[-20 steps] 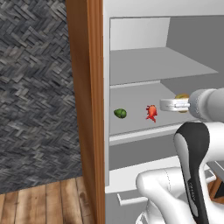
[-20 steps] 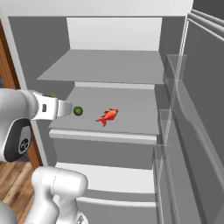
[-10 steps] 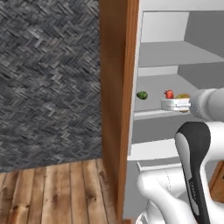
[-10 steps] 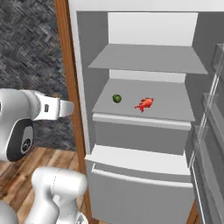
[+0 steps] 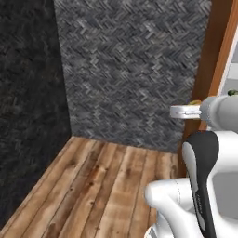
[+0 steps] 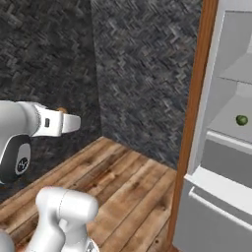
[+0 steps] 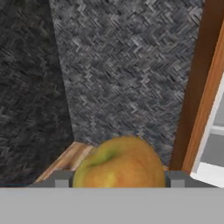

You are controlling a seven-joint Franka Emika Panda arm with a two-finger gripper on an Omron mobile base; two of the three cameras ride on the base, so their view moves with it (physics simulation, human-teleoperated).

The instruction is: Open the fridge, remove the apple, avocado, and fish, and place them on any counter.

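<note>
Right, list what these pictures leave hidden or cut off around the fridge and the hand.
- Fish: not visible; the right base view's right edge cuts the fridge shelf just past the avocado.
- Fridge door and handle: beyond the frame edges.
- Apple: in the hand view, its lower part is cut off at the bottom.
- Hand: its fingers barely show beside the apple.
- Counter: not in frame.

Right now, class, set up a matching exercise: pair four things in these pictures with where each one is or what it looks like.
Things:
1. apple
2. avocado
3. floor
4. wall

Descriptions:
A. brown wooden planks
B. on a fridge shelf
C. grey herringbone pattern
D. between the gripper fingers

Pairs: 1-D, 2-B, 3-A, 4-C
</note>
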